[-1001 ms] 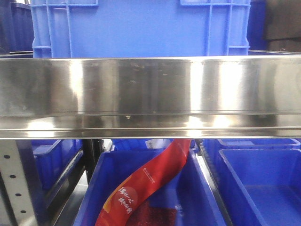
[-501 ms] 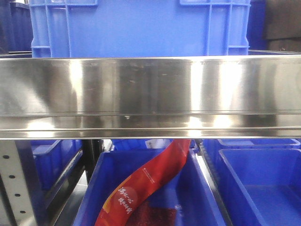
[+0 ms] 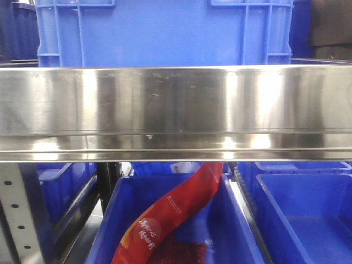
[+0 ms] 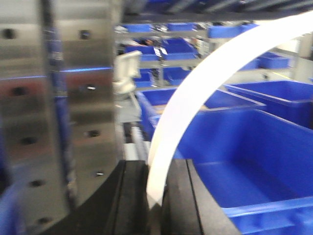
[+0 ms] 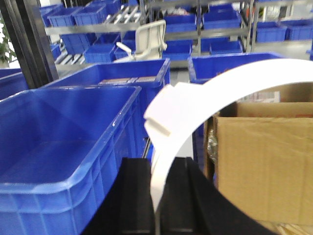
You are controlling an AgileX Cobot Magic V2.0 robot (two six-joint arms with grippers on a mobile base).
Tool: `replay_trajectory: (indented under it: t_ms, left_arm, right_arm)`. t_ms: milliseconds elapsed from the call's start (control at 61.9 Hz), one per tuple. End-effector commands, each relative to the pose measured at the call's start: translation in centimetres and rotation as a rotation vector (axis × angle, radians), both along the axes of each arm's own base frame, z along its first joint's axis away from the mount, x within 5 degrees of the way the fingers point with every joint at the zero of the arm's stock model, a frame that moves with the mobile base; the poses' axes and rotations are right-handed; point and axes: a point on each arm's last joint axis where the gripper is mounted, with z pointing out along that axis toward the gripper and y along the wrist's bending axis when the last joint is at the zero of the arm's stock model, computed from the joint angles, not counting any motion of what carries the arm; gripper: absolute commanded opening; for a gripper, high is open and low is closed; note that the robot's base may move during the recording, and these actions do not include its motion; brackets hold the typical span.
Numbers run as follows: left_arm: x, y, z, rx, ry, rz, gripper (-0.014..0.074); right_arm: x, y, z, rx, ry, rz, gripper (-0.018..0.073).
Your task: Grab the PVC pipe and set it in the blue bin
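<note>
The left gripper point(image 4: 156, 164) has its two black fingers drawn close together, leaving only a narrow slot. The lower end of a curved white strap point(image 4: 195, 93) sits in that slot and arcs up and away to the gripper's right. Whether the fingers press on the strap cannot be told. A blue bin point(image 4: 234, 139) lies open just beyond this gripper and to its right, and a steel upright point(image 4: 83, 98) with holes stands to its left.

The right gripper point(image 5: 157, 161) is set the same way, its fingers near together around a second strap point(image 5: 234, 81) that carries a small clip-like lump. To this gripper's left is a second bin point(image 5: 63, 205), and to its right a cardboard box point(image 5: 264, 166).

The PVC pipe cannot be made out in any view, so where it lies from either gripper cannot be told.

The front camera faces a steel shelf rail point(image 3: 176, 110). Below the rail a red packet point(image 3: 170, 214) lies in a lower bin point(image 3: 234, 220).
</note>
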Motion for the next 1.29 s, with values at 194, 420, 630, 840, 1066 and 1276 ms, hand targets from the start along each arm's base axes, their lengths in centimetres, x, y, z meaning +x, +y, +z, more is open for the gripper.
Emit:
replay_trajectory:
  t_ms: [194, 420, 630, 840, 1066, 1276]
  left_arm:
    - [4.6, -4.8, 0.7, 0.001, 0.109, -0.214, -0.0111]
    - [9.9, -8.5, 0.4, -0.163, 0.307, -0.245, -0.0111]
    - [14.7, -10.7, 0.4, -0.137, 0.405, -0.238, -0.0111]
    - [18.1, -12.2, 0.6, -0.14, 0.396, -0.24, -0.0111]
    - [20.8, -13.1, 0.0, -0.155, 0.36, -0.231, -0.0111]
    - [22.0, -13.5, -1.3, -0.152, 0.38, -0.225, -0.0111]
  right_arm:
    - [2.2, 2.9, 1.1, -0.018, 0.01, 0.156, -0.0162]
    - [4.8, 6.6, 0.7, 0.0, 0.108, 0.299, -0.0162]
    - [8.0, 9.7, 0.9, 0.017, 0.22, 0.374, -0.0162]
    - [11.2, 12.0, 1.9, -0.001, 0.266, 0.407, -0.0162]
    - [14.2, 14.5, 2.2, -0.007, 0.28, 0.436, -0.0162]
    - [16.0, 16.5, 1.1, 0.039, 0.319, 0.467, -0.0162]
